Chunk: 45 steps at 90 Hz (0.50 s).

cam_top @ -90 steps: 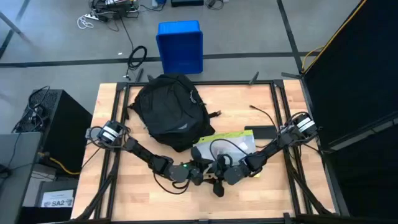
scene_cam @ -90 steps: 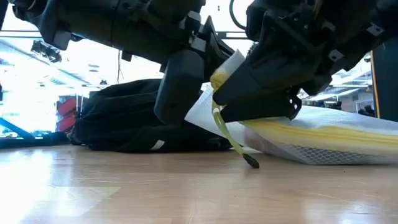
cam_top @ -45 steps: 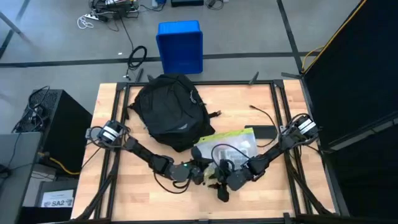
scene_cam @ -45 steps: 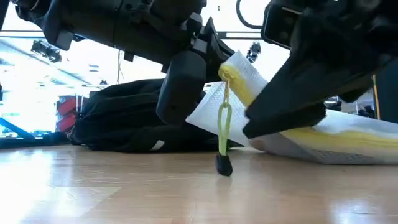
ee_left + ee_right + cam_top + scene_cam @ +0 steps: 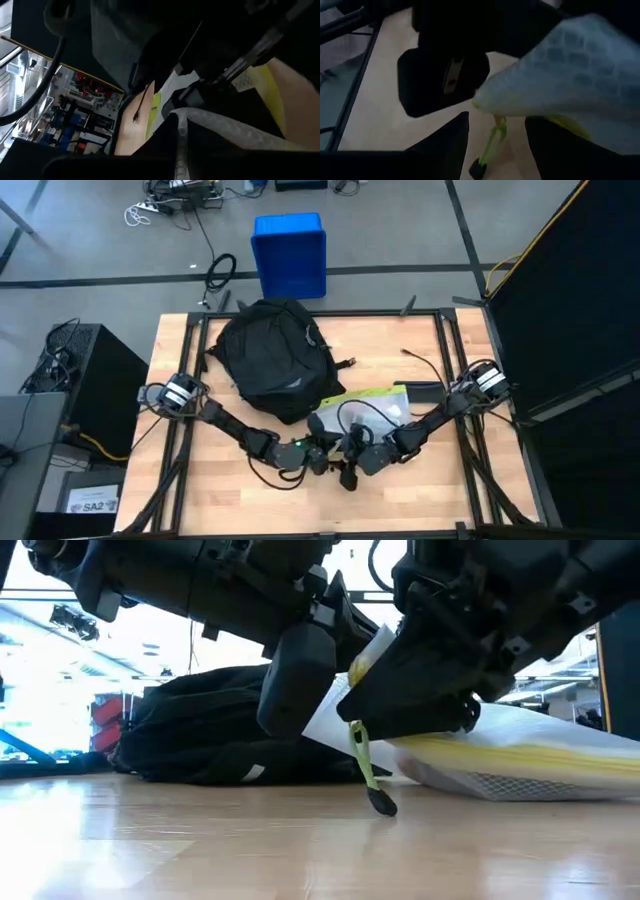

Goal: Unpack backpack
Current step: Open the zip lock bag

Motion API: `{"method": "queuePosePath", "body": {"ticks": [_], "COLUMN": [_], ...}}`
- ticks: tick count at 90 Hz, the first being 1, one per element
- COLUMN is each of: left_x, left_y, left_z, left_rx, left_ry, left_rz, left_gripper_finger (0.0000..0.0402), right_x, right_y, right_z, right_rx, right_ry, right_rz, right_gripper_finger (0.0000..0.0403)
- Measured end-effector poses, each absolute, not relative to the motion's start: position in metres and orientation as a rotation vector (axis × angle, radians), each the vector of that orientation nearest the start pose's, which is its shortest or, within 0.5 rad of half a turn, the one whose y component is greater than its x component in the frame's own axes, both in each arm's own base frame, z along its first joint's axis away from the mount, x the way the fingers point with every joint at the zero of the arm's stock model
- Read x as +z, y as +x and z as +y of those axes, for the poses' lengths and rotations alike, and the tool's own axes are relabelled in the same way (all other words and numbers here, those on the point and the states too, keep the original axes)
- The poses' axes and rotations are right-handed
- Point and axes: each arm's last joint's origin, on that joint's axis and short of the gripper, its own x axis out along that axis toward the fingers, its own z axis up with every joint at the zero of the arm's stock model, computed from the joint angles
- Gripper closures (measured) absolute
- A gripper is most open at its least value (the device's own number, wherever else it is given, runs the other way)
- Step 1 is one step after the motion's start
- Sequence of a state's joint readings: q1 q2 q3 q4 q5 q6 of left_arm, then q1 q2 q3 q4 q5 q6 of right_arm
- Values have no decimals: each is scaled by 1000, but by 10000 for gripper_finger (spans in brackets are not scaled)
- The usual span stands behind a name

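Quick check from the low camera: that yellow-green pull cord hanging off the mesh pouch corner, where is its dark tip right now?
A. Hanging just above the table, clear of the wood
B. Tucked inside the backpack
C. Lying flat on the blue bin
A: in the low view the pull cord dangles from the lifted corner of the mesh pouch, its dark tip apparently just clear of the table.

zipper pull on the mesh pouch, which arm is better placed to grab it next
Right, probably. The yellow-green zipper pull dangles just under the right gripper, and shows between its fingers in the right wrist view. The left gripper is at the mesh pouch corner, beside the pull.

1 backpack (image 5: 267, 356), 1 pouch (image 5: 372, 408), maybe.
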<state>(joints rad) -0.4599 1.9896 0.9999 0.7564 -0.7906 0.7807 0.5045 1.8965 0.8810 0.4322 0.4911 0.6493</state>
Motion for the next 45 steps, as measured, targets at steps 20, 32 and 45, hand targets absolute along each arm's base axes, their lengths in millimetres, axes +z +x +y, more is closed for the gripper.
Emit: {"method": "queuePosePath", "body": {"ticks": [20,32,45], "left_x": [157,159,159], "left_y": [368,369,369], "left_z": [-159,-160,-161], "left_rx": [245,246,239], "left_ry": [895,889,890], "left_rz": [293,284,283], "left_gripper_finger": [402,402,402], "right_x": [126,126,125], "right_y": [325,325,324], "right_z": [162,162,162], "right_rx": [-149,-146,-115], "right_ry": [320,298,258], "right_rz": [491,492,505], "right_gripper_finger": [291,344,396]}}
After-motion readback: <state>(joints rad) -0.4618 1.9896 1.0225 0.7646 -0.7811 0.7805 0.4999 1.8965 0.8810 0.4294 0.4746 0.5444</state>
